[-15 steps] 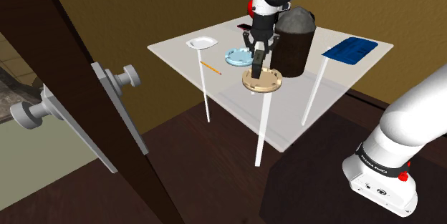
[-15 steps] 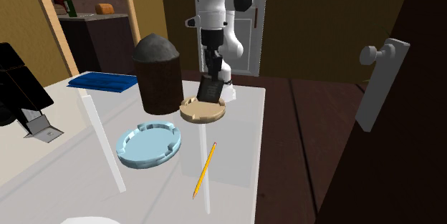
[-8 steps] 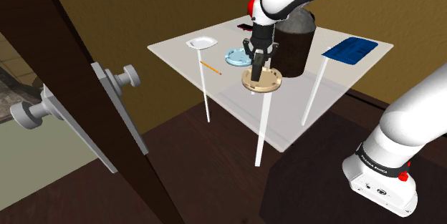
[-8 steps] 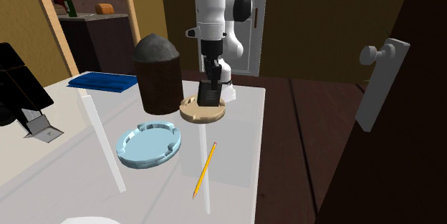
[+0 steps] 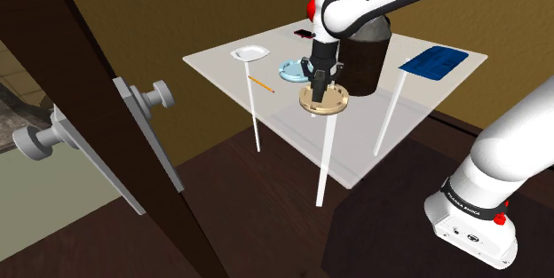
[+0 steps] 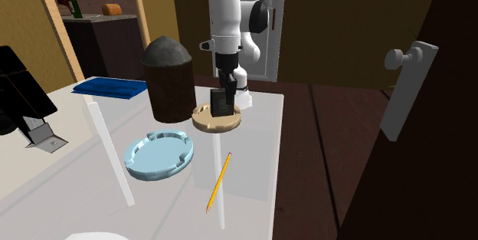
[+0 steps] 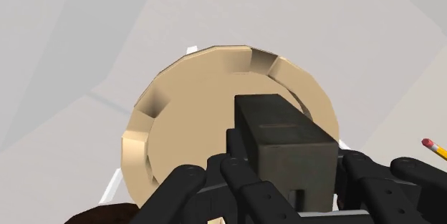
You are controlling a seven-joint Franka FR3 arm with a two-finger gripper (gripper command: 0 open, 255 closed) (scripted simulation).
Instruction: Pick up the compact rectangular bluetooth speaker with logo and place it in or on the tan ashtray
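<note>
Door knob (image 5: 160, 95) far out to the shoulder view's left of the tan ashtray (image 5: 324, 100), well apart from it and off the table. Coming in along the white table (image 5: 355, 134), I've got a white dish (image 5: 251, 53) up and left of the ashtray, then a yellow pencil (image 5: 261, 84) lying flat between that dish and the ashtray, then a pale blue ashtray (image 5: 292, 70) just beside the tan one, on its left and a little further back. Now the tan ashtray itself: the gripper (image 5: 320, 78) hangs straight over it, pointing down, and the dark rectangular speaker (image 6: 220, 102) stands upright over the middle of the ashtray's bowl. On the wrist view I see both fingers (image 7: 240, 165) pressed against the speaker's sides, jaws clamped on it, with the tan rim curving round behind it. Whether its lower end touches the bowl, I can't tell. Right of the ashtray, just beside it, a tall dark brown container (image 5: 364, 50); further right again, well apart, a blue tray (image 5: 435, 61)
</note>
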